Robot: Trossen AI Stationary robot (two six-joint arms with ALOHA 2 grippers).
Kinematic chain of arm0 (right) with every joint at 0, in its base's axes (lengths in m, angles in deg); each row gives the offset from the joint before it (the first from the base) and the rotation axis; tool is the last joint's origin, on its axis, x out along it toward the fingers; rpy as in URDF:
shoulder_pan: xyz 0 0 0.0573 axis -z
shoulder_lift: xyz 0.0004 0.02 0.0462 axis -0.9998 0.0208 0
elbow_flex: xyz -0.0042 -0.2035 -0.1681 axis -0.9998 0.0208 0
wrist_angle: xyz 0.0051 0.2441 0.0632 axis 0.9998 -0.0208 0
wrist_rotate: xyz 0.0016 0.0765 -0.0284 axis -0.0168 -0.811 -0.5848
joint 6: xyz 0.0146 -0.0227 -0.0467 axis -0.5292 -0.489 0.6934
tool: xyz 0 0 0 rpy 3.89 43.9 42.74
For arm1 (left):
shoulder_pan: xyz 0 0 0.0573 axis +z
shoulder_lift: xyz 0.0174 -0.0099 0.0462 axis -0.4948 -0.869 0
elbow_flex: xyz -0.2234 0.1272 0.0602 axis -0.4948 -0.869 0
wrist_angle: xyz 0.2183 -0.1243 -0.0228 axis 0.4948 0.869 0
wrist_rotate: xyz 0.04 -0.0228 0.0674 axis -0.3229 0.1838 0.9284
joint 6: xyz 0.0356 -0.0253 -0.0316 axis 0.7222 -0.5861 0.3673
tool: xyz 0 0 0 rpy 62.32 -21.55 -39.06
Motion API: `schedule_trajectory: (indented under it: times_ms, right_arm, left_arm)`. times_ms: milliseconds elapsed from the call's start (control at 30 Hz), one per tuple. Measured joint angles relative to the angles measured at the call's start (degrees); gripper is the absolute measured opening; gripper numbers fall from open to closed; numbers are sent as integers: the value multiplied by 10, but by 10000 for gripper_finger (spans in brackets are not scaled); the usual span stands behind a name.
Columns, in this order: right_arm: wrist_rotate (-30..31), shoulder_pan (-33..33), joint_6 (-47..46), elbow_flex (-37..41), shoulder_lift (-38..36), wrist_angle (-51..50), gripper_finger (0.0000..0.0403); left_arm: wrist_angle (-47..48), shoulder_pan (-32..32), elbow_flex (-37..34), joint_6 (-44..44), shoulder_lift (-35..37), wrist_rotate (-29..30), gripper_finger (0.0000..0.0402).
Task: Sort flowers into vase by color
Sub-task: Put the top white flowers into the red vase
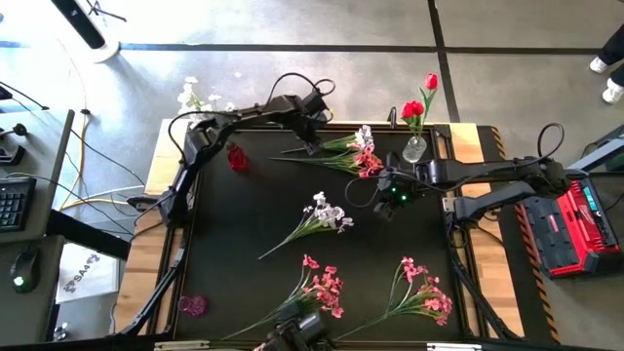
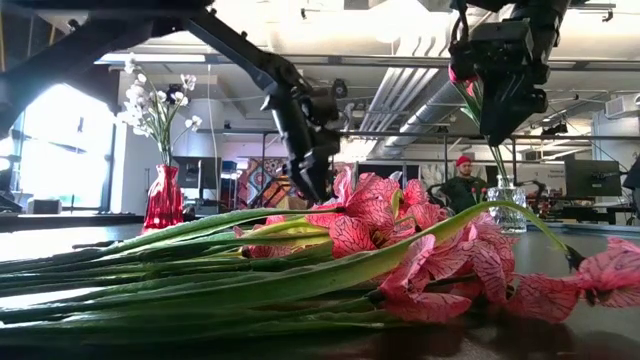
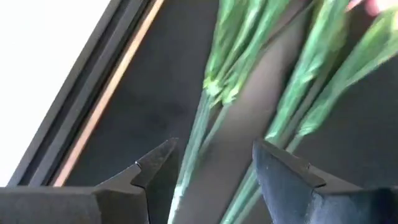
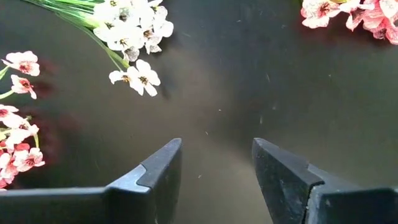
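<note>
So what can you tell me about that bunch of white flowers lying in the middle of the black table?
The white bunch looks artificial: small white blossoms with darker centres, clustered at one end of thin green stems. It lies flat on the black mat, blossoms toward the right arm's side, stems trailing toward the table's front edge. Nothing touches it; the right gripper hovers open nearby, above bare mat.
</note>
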Motion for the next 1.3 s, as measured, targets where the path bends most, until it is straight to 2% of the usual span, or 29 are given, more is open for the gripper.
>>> schedule_trajectory:
  times_ms: [500,833,1167,1300]
  right_arm:
    - [14,-14,-49,0,0,0,183]
    - [31,-38,-74,0,0,0,183]
    - [31,-42,-102,0,0,2,183]
    - [32,-42,-111,0,0,3,183]
  left_arm:
    - [34,0,0,44,-36,63,181]
    - [86,18,0,84,-36,72,144]
    - [130,9,0,127,-46,88,136]
    - [130,12,0,137,-46,66,120]
